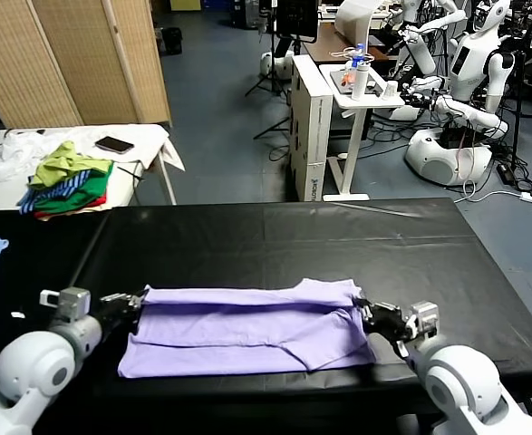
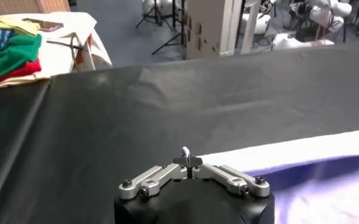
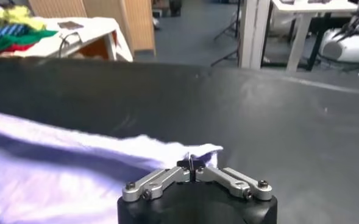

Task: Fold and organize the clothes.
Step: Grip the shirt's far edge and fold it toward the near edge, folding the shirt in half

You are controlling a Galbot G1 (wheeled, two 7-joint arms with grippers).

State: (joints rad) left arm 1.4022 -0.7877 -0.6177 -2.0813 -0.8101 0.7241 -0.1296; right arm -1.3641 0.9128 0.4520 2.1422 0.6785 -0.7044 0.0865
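A black table [image 1: 275, 236] carries the T-shirt [image 1: 247, 331], partly folded lengthwise near its near edge, with the shirt's far edge held up. The left gripper [image 1: 140, 302] pinches the shirt's left end, fingers pressed together on the fabric. The right gripper [image 1: 363, 313] likewise pinches the right end above the table surface.

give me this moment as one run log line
left gripper: shut on lavender t-shirt left edge | right gripper: shut on its right edge | shirt: partly folded, partly lifted off black table
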